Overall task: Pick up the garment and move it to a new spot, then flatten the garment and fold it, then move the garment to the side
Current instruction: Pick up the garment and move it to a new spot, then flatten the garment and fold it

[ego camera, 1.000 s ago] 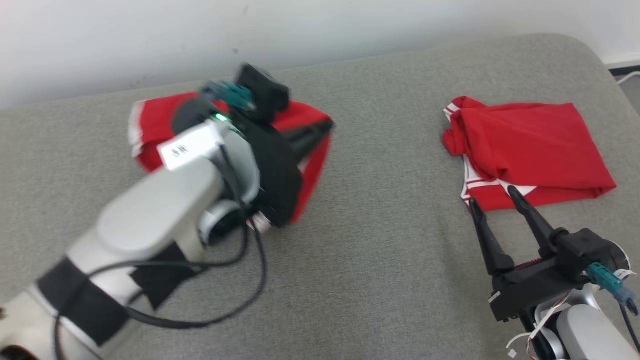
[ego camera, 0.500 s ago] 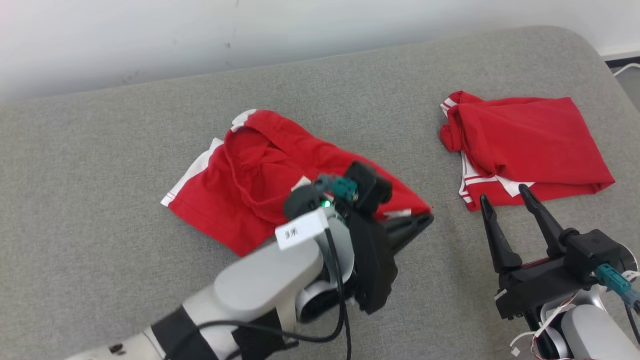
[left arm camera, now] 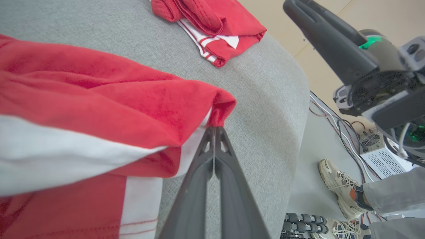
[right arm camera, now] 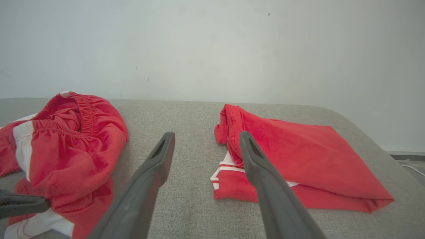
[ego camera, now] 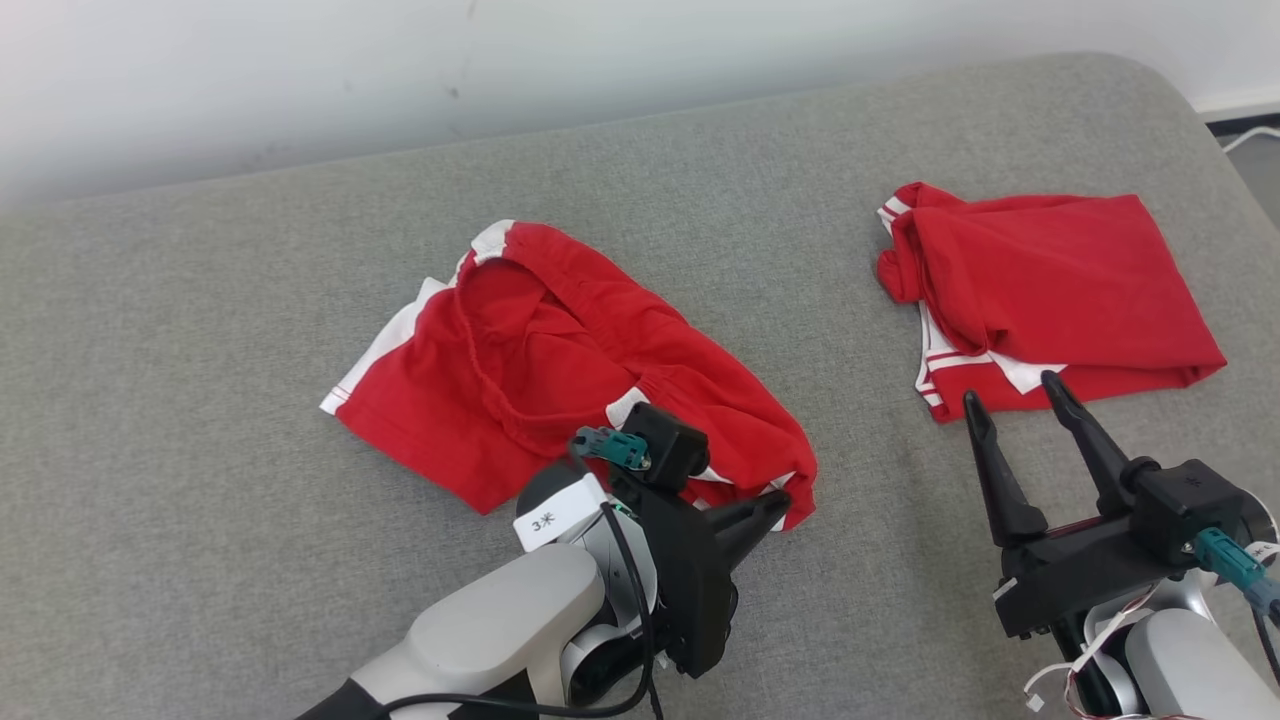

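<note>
A rumpled red garment (ego camera: 560, 360) with white trim lies in the middle of the grey cushion (ego camera: 200, 480). My left gripper (ego camera: 782, 498) is shut on its near right corner. In the left wrist view the fingertips (left arm camera: 212, 132) pinch the red and white hem of the garment (left arm camera: 99, 99). My right gripper (ego camera: 1008, 390) is open and holds nothing, its tips just short of a second, folded red garment (ego camera: 1050, 290). In the right wrist view the open right gripper (right arm camera: 206, 134) stands between the rumpled garment (right arm camera: 73, 146) and the folded one (right arm camera: 298, 159).
A pale wall (ego camera: 600, 70) runs behind the cushion. The cushion's rounded right edge (left arm camera: 298, 99) drops to a floor with cables and a small box (left arm camera: 382, 156). A person's shoes (left arm camera: 342, 186) stand there. Bare cushion lies at the left and front.
My left gripper has dragged the garment from the far left toward the near middle, then pulled its corner closer to me. The right gripper has stayed put. The camera shifted slightly.
</note>
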Controlling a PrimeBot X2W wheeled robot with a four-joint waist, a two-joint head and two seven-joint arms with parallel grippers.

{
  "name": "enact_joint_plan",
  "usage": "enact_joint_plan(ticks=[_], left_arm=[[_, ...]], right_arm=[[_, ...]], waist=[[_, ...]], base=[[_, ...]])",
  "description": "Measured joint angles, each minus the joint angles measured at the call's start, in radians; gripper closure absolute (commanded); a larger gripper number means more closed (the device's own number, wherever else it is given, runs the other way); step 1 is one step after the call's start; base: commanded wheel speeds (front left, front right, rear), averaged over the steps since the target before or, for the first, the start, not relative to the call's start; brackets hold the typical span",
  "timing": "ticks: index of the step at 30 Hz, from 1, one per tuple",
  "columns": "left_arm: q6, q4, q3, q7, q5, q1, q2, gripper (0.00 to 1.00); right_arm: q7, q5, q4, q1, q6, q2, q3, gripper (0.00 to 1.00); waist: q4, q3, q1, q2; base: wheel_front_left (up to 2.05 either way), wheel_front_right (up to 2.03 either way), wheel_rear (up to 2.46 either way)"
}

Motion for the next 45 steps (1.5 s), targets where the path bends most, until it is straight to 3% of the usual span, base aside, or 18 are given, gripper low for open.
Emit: enact_joint_plan(ticks=[18, 27, 31, 38, 45], left_arm=[[0.000, 0.017, 0.001, -0.185, 0.026, -0.016, -0.003, 0.00], [0.064, 0.062, 0.084, -0.270, 0.031, 0.050, 0.079, 0.00], [0.085, 0.108, 0.105, -0.277, 0.028, 0.070, 0.160, 0.00], [0.077, 0.182, 0.175, -0.279, -0.006, 0.061, 0.236, 0.00], [0.042, 0.257, 0.202, -0.278, -0.036, 0.020, 0.253, 0.00]], right_arm=[[-0.008, 0.000, 0.030, 0.001, 0.031, -0.017, 0.003, 0.00], [-0.009, 0.009, 0.029, -0.003, 0.043, -0.014, 0.016, 0.00], [-0.009, 0.010, 0.025, -0.003, 0.050, -0.011, 0.023, 0.00], [-0.007, 0.011, 0.016, -0.013, 0.051, -0.001, 0.045, 0.00], [0.001, 0.010, -0.001, -0.026, 0.052, 0.000, 0.053, 0.00]], waist=[[0.092, -0.072, -0.0001, 0.0000], [0.153, -0.113, 0.0000, 0.0000], [0.180, -0.124, 0.0000, 0.0000], [0.171, -0.110, 0.0000, -0.0001], [0.140, -0.083, 0.0000, -0.0001]], base=[[0.00, 0.00, 0.00], [0.00, 0.00, 0.00], [0.00, 0.00, 0.00], [0.00, 0.00, 0.00], [0.00, 0.00, 0.00]])
